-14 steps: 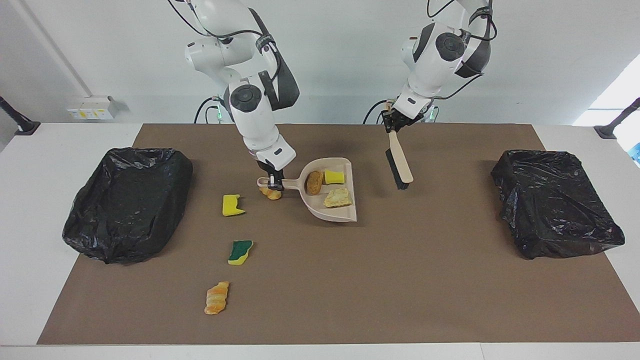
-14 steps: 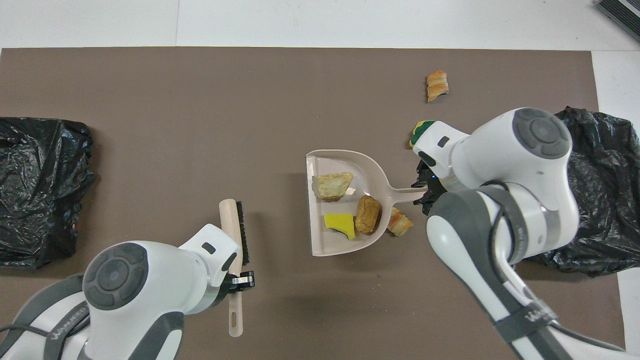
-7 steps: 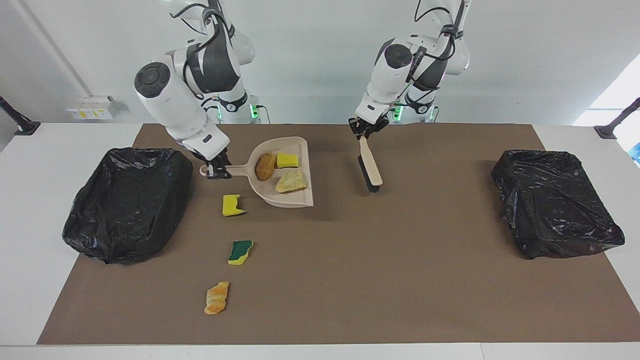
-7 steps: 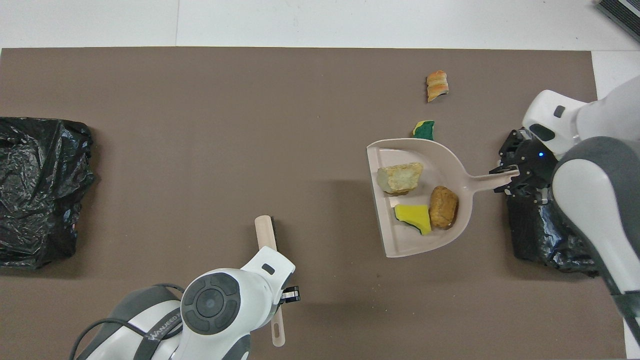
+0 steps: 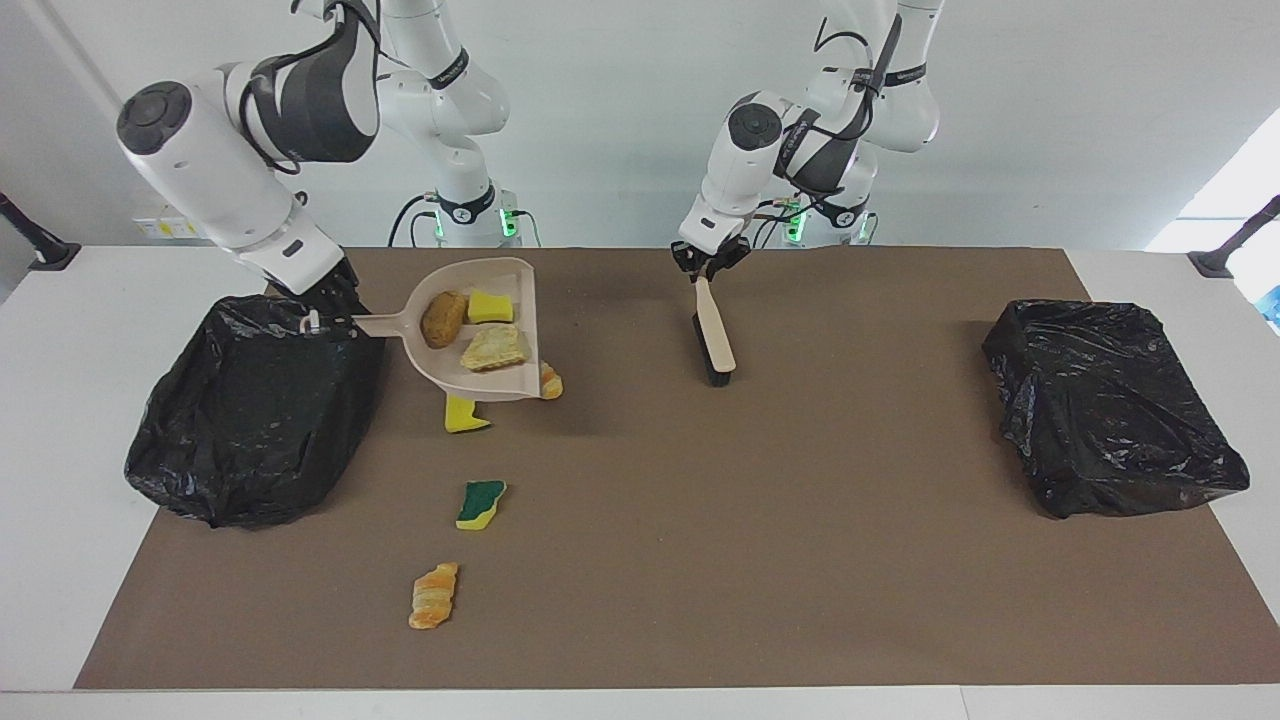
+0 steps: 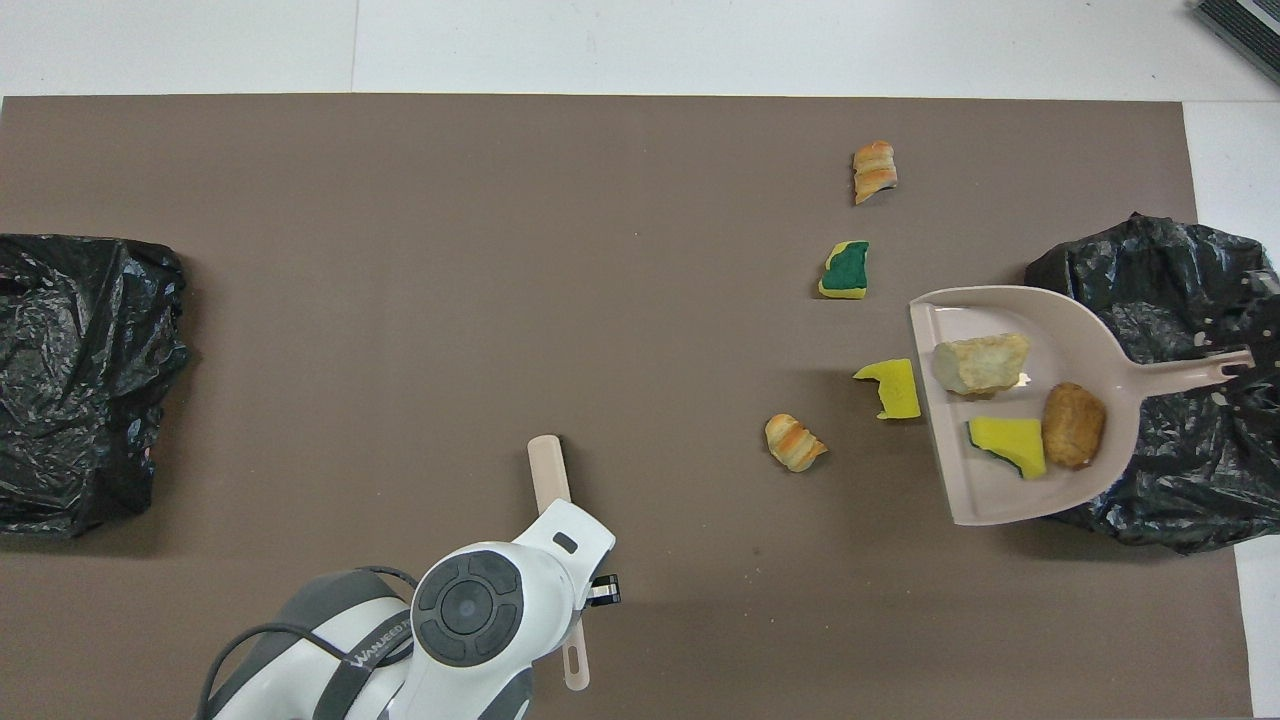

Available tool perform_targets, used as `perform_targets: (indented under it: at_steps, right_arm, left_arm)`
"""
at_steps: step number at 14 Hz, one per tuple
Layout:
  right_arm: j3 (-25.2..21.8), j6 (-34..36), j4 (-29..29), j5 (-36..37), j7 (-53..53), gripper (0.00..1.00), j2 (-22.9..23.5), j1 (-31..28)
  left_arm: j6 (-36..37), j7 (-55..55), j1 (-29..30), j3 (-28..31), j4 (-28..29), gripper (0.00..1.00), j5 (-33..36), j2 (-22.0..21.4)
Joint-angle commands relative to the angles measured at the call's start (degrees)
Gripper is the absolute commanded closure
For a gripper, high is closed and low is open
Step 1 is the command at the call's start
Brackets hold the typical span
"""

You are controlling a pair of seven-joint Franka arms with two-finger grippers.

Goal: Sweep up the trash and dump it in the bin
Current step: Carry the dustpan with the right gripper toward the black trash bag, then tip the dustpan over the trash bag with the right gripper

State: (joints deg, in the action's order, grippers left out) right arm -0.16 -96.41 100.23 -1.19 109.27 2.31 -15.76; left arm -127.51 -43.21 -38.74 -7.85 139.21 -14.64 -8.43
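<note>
Trash [image 5: 482,335] in dustpan [image 5: 519,290] pinched by right tool [image 5: 318,322] over bin [image 5: 250,420]; left tool [image 5: 700,273] pinching brush [image 5: 714,342]

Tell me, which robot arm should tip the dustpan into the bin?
The right arm. Its hand already holds the dustpan by the handle, over the bin. The left hand holds the brush.
</note>
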Motion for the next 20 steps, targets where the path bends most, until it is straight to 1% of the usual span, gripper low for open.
perform_targets:
  at_steps: [1,3,5,7,9,11,12,14,16,18,20]
  right_arm:
    - [0.34,-2.8,-0.39,2.5,4.27,1.0,-0.38,-5.58]
    - [-0.72,-5.44,-0.21,3.74,7.78,1.0,-1.43,-8.05]
    - [-0.9,-7.12,-0.21,6.62,8.41,1.0,-1.52,-10.95]
    - [-0.9,-8.52,-0.12,10.49,8.15,1.0,-1.61,-12.19]
    - [-0.64,-10.01,-0.04,17.16,7.36,1.0,-1.61,-12.11]
    - [-0.72,-11.51,0.14,20.51,4.83,1.0,-1.52,-12.02]
    - [-0.72,-11.78,0.4,22.96,3.25,1.0,-1.61,-12.02]
    - [-0.29,-11.69,1.36,28.67,-2.01,1.0,-1.87,-11.32]
    - [-0.19,-10.56,1.98,33.6,-10.09,1.0,-2.22,-8.17]
    - [-0.19,-6.88,1.99,36.34,-13.98,1.0,-2.22,-5.35]
    - [-0.19,-2.83,1.9,40.81,-15.49,1.0,-2.31,-2.01]
  left_arm:
    - [-0.11,-1.0,-0.28,0.64,1.24,0.0,1.1,-0.62]
    - [1.73,-0.73,0.33,0.64,1.06,0.0,1.1,-0.62]
    - [4.45,-0.38,1.47,0.73,0.27,0.0,1.1,-0.53]
    - [5.69,-0.29,5.15,0.73,-1.74,0.0,1.1,-0.79]
    - [7.71,-0.12,8.93,0.82,-4.64,0.0,1.1,-1.06]
    - [9.47,2.59,13.58,1.08,-7.19,0.0,1.19,-2.28]
    - [11.65,4.44,16.22,1.08,-8.68,0.0,1.63,-2.9]
    - [15.78,8.21,20.27,0.99,-10.97,0.0,5.39,-2.9]
    - [17.38,12.43,23.87,1.25,-11.16,0.0,7.42,-2.9]
    - [18.44,17.09,27.74,1.26,-11.16,0.0,7.69,-2.99]
    - [19.58,21.13,31.17,1.26,-11.07,0.0,7.78,-2.99]
